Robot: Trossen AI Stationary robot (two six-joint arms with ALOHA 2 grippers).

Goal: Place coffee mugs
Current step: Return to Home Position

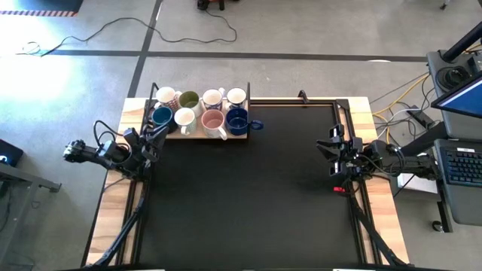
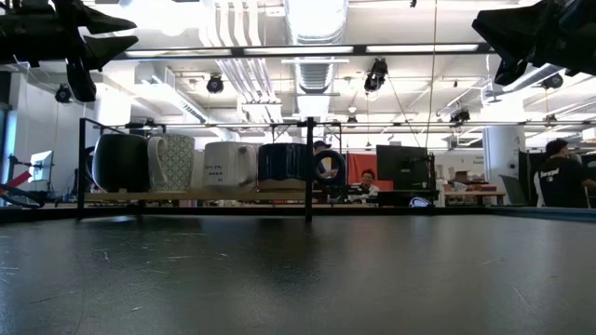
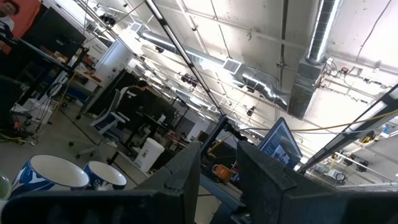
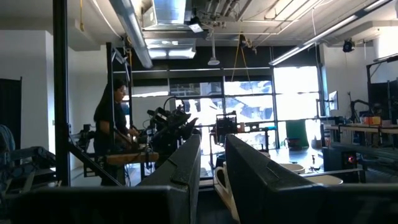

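Eight coffee mugs (image 1: 202, 110) stand upright in two rows on a wooden tray at the table's far left. The far row has a printed white mug, an olive-inside mug (image 1: 188, 99) and two white ones. The near row has a dark blue mug (image 1: 162, 116), a white one, a pink one (image 1: 213, 121) and a dark blue one (image 1: 238, 120). My left gripper (image 1: 157, 134) hovers by the tray's near left corner, narrowly open and empty (image 3: 217, 177). My right gripper (image 1: 330, 150) waits at the mat's right edge, narrowly open and empty (image 4: 212, 168).
A black mat (image 1: 248, 196) covers the table. A black metal frame (image 2: 308, 167) stands around the wooden tray (image 1: 197, 135). In the low view both arms hang high above the mat. Cables and a desk with a laptop lie beyond the right edge. People sit in the room behind.
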